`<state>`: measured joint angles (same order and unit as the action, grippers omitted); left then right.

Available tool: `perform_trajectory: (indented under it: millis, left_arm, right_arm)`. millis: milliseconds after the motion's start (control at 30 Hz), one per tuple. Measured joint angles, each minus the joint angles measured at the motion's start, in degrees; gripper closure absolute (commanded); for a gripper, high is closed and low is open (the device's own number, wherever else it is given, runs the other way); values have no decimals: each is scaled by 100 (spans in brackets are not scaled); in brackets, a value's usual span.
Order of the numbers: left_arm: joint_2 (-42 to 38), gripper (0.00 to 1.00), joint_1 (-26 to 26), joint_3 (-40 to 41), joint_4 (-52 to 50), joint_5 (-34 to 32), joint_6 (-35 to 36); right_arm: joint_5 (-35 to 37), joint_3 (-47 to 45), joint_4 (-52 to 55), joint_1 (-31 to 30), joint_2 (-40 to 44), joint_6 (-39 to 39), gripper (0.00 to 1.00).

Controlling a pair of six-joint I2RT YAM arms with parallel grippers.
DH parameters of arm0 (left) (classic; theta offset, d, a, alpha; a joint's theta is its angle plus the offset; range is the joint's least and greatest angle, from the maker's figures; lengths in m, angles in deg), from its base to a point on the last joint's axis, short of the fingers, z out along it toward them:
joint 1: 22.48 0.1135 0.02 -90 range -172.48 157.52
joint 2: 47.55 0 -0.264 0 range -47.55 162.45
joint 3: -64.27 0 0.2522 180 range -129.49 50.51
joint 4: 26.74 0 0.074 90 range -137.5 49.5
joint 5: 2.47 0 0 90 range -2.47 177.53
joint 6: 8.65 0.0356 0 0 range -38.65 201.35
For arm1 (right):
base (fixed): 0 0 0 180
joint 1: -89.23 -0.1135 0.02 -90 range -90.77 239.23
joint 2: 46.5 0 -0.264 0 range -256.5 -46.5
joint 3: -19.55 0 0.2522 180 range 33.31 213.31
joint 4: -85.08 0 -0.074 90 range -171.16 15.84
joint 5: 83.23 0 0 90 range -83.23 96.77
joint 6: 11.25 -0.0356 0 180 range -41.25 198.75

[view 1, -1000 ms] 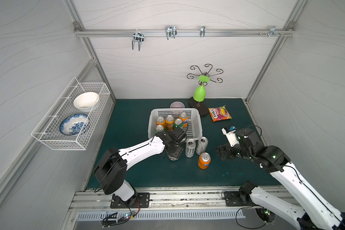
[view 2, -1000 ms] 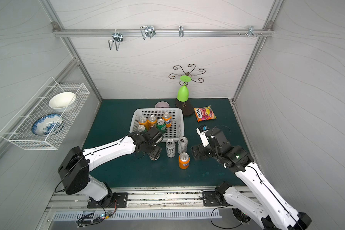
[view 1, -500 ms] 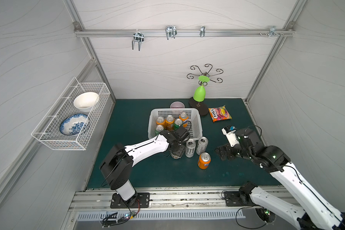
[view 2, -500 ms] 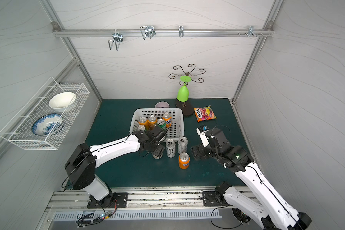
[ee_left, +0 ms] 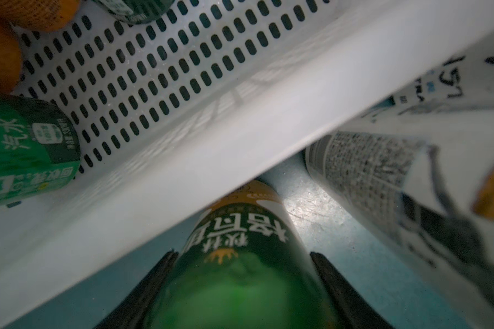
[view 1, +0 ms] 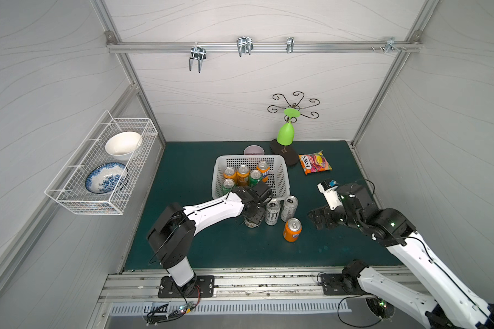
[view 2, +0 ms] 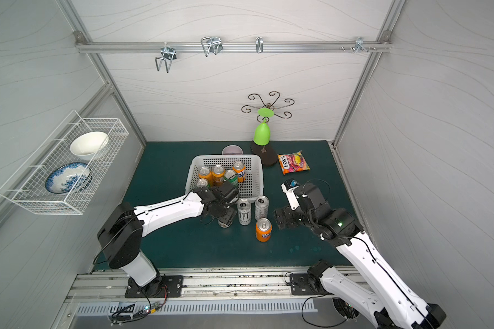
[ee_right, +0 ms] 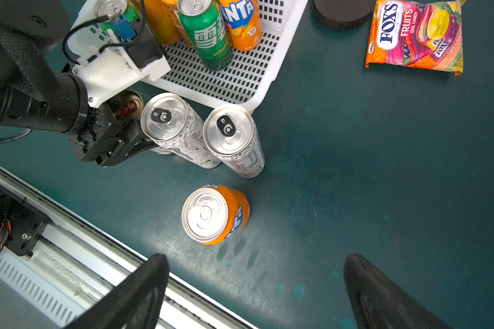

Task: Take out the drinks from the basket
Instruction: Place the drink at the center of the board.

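Basket point(view 1: 281, 178), white and perforated, holds three orange cans point(view 1: 242, 172) and two green cans point(view 1: 254, 176), all upright. Just outside its near wall the left gripper point(ee_left: 241, 253) is clamped on the dark green can point(ee_left: 240, 236), gold-topped and upright, beside two tall silver cans point(view 1: 272, 212). The right gripper point(ee_right: 254, 256) hangs empty above the green mat point(ee_right: 354, 171), jaws spread wide, near a lone orange can point(ee_right: 211, 213).

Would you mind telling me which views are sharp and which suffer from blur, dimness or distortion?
Left wrist view: dim, the dark green can near the lens is blurred, the basket perforations crisper. Right wrist view: bright and sharp on the lone orange can, with a pale sheen on the mat. Both top views: evenly lit and sharp, frame posts splayed by wide-angle perspective.
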<state>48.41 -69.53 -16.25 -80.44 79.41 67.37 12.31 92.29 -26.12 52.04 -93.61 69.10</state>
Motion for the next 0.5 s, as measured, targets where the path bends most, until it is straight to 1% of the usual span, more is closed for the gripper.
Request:
perform_trajectory:
  millis: [100,500]
  left_arm:
    - [0,38,0,0,0,0,-2]
    - [-13,26,0,2,-7,-44,-11]
  right_arm:
    - [0,0,0,0,0,0,1]
    - [0,0,-2,0,0,0,1]
